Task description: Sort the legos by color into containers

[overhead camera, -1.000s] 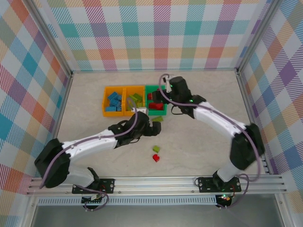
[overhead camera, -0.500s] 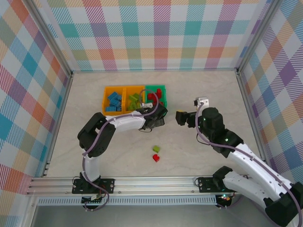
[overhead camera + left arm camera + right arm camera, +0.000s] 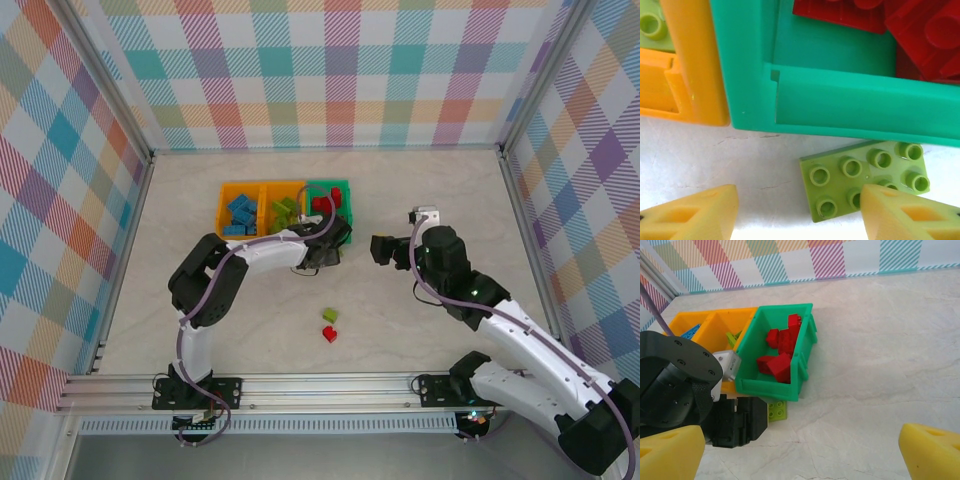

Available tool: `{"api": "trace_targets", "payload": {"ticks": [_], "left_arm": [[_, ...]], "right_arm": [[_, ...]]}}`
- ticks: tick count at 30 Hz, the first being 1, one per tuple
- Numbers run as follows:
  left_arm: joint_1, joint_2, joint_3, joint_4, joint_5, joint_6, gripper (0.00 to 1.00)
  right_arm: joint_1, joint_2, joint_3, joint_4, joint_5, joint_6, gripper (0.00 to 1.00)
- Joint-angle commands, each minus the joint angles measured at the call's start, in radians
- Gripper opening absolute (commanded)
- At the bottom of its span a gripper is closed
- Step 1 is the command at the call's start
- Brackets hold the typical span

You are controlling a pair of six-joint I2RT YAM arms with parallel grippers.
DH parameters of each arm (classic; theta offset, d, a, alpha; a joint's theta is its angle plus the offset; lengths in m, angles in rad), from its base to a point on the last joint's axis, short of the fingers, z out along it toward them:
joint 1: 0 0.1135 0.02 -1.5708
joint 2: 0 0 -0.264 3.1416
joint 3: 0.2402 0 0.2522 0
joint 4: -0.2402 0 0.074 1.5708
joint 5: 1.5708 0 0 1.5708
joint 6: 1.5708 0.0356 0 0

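My left gripper (image 3: pixel 799 212) stands half open with one finger over the lime brick (image 3: pixel 860 186), holding nothing. The brick lies flat on the tabletop (image 3: pixel 715 155) just beside the green bin (image 3: pixel 840 107). It's light, stiff, slick plastic, so I'd pinch its straight sides. My right gripper (image 3: pixel 800 447), right of the bin, gapes empty.

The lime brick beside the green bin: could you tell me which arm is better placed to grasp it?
Left: the left end effector is right at the lime brick; the right end effector stands farther off.

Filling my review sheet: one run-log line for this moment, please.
left fingers: open, one over lime brick by green bin | right fingers: open, empty | loose: red brick, small lime brick
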Motion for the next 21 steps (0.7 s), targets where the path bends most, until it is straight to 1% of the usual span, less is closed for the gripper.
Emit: {"api": "trace_targets", "payload": {"ticks": [1,5,7,9,11,12,15,18,19,21], "left_arm": [[0.006,-0.04,-0.077,-0.098,0.055,0.039,0.6],[-0.002,-0.129,-0.163,-0.078,0.167,0.023,0.57],[-0.017,-0.183,-0.191,-0.086,0.18,0.026,0.57],[-0.035,-0.236,-0.191,-0.1,0.174,0.058,0.57],[-0.047,-0.271,-0.176,-0.09,0.148,0.108,0.62],[-0.055,-0.28,-0.165,-0.078,0.138,0.151,0.66],[-0.06,-0.256,-0.12,-0.074,0.118,0.308,0.72],[-0.058,-0.193,-0.027,-0.198,0.026,0.304,0.76],[-0.058,-0.179,-0.01,-0.214,0.028,0.293,0.79],[-0.058,-0.161,-0.006,-0.192,0.066,0.284,0.9]], "right_arm": [[-0.003,-0.01,0.039,0.004,-0.011,0.027,1.0],[-0.003,-0.011,0.034,0.007,-0.011,0.037,1.0],[-0.003,-0.01,0.036,0.003,-0.011,0.038,1.0],[-0.003,-0.008,0.035,0.001,-0.008,0.04,1.0],[-0.003,-0.006,0.035,0.007,-0.008,0.042,1.0],[-0.003,-0.003,0.035,0.013,-0.009,0.04,1.0],[-0.003,0.007,0.047,0.013,-0.015,0.039,1.0],[-0.003,0.0,0.059,-0.013,-0.017,0.038,1.0],[-0.003,-0.005,0.057,-0.02,-0.014,0.037,1.0],[-0.002,-0.022,0.044,-0.023,-0.003,0.039,1.0]]}}
